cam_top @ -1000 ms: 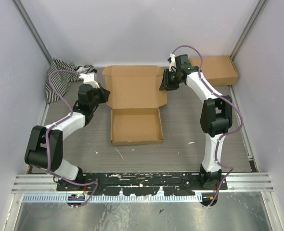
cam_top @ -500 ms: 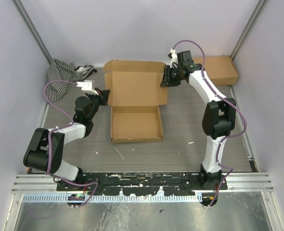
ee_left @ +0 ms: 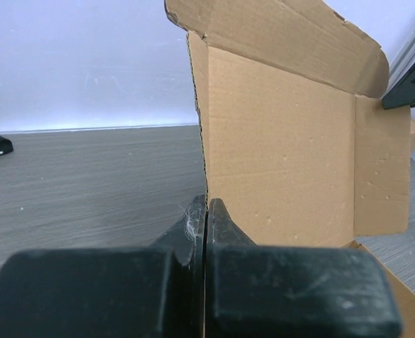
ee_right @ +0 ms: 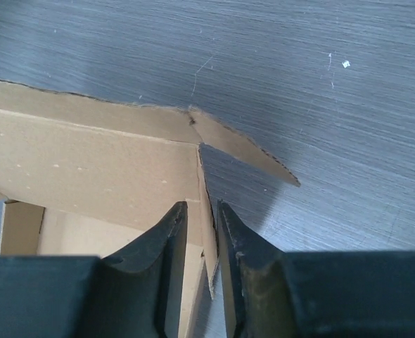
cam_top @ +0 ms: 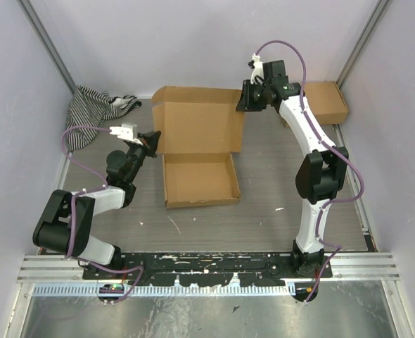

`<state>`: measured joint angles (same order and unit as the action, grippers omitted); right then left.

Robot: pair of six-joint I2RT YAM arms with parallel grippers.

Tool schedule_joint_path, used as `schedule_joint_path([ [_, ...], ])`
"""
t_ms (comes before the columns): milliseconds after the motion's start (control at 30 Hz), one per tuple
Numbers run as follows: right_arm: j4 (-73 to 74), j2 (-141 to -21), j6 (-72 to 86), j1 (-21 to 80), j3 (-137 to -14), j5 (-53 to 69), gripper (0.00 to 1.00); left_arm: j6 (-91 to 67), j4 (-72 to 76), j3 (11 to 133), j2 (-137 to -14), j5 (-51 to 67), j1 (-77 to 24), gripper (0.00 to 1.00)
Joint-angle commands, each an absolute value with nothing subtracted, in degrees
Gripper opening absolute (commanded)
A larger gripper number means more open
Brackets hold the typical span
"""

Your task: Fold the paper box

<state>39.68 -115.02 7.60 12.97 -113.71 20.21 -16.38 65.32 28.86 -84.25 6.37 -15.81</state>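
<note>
The paper box (cam_top: 198,180) lies mid-table as a shallow brown tray with its lid panel (cam_top: 197,121) tilted up at the back. My left gripper (cam_top: 153,140) is shut on the lid's left side flap; in the left wrist view the jaws (ee_left: 206,204) pinch the thin cardboard edge (ee_left: 278,141). My right gripper (cam_top: 244,103) is still slightly open around the lid's right side flap; in the right wrist view the flap (ee_right: 206,211) stands between the fingers (ee_right: 200,208), against the right one. The lid's top flap (ee_left: 278,35) curls forward.
A ready-assembled brown cardboard box (cam_top: 321,103) sits at the back right against the wall. A striped cloth (cam_top: 95,109) lies at the back left. Metal frame posts stand in both back corners. The grey table (cam_top: 264,190) surrounds the tray.
Both grippers have lifted and moved back with the lid's side flaps. The lid has swung slightly more upright, and the right arm stretches further back.
</note>
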Motion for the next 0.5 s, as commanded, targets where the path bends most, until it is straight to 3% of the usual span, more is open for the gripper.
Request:
schedule_joint_path([
  [0, 40.5, -113.7, 7.3, 12.9, -116.1, 21.6, 0.23, -14.6, 72.3, 28.1, -82.6, 7.3, -16.3, 0.00],
  [67, 40.4, -113.3, 7.4, 13.0, -115.2, 21.4, 0.16, -14.8, 72.3, 28.2, -82.8, 7.5, -16.4, 0.00],
  [167, 40.9, -113.0, 6.8, 13.1, -114.2, 21.0, 0.14, -14.8, 72.6, 28.2, -82.6, 7.7, -16.6, 0.00],
  [367, 41.8, -113.4, 5.9, 13.1, -114.1, 20.3, 0.26, -14.5, 73.2, 27.8, -82.0, 8.3, -16.8, 0.00],
  [467, 42.1, -114.0, 6.0, 13.1, -114.4, 20.3, 0.26, -14.3, 73.3, 27.6, -81.8, 8.4, -16.9, 0.00],
])
